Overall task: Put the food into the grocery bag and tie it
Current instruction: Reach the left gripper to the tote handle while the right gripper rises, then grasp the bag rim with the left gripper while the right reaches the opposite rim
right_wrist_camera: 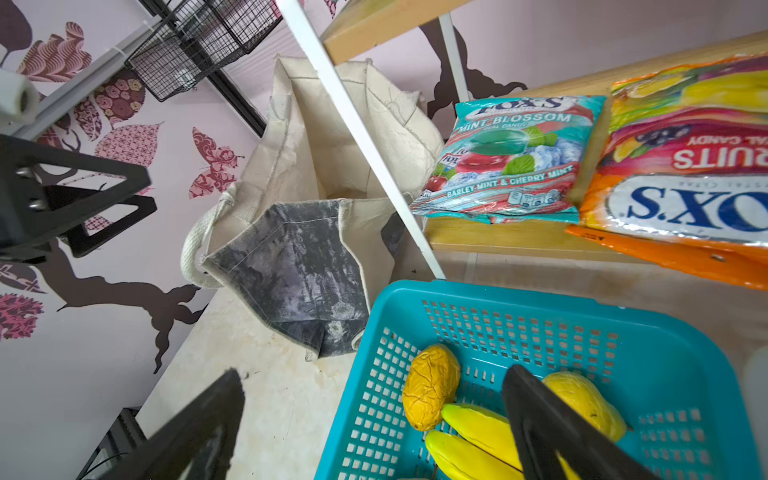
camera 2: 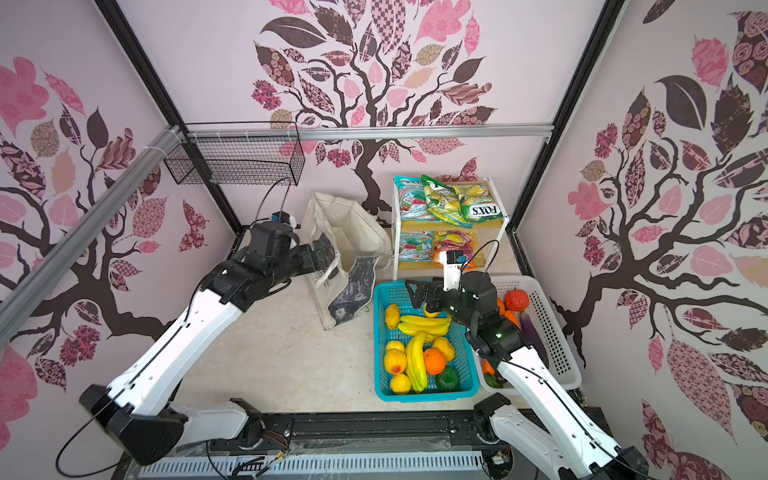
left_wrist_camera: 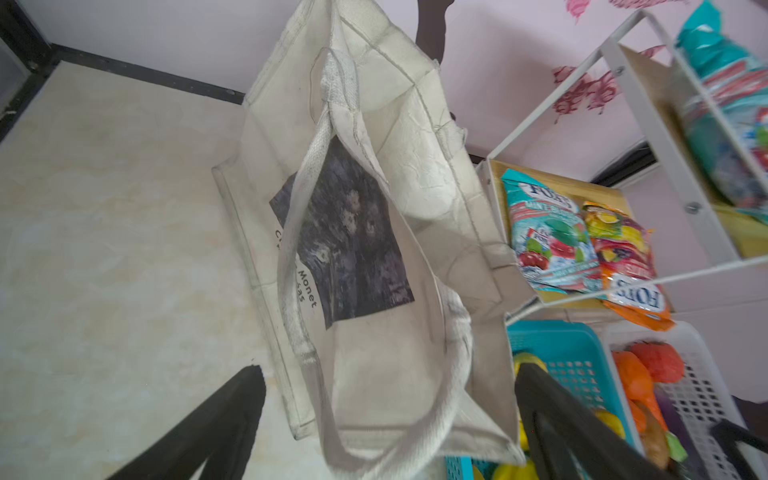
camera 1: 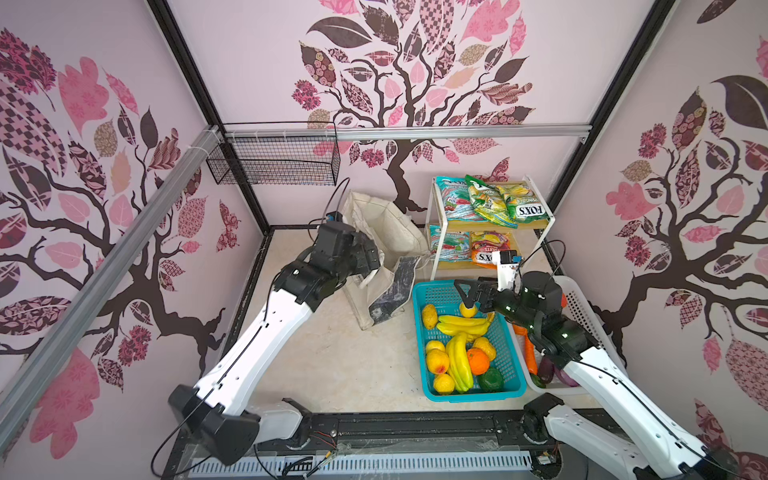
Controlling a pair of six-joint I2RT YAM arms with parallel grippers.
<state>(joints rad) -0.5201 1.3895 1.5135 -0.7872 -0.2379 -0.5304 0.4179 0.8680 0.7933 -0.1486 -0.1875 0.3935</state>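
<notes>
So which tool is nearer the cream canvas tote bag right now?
Left. The left tool hangs open at the mouth of the cream canvas tote bag; the right tool is open over the teal plastic basket beside it.

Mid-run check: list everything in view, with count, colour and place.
grocery bag: one, cream and grey, upright, left of the rack
rack: one, white frame, wooden shelves, back right
sweet packets: at least five, teal, green, yellow, orange, on the rack
teal basket: one, in front of the rack
banana bunches: two, yellow, in the teal basket
other fruit: several, yellow, orange, green, same basket
white basket: one, right of the teal basket
vegetables: several, red, orange, purple, inside it
wire basket: one, black, on the back rail
left gripper: black, open, by the bag's mouth
right gripper: black, open, over the teal basket
</notes>
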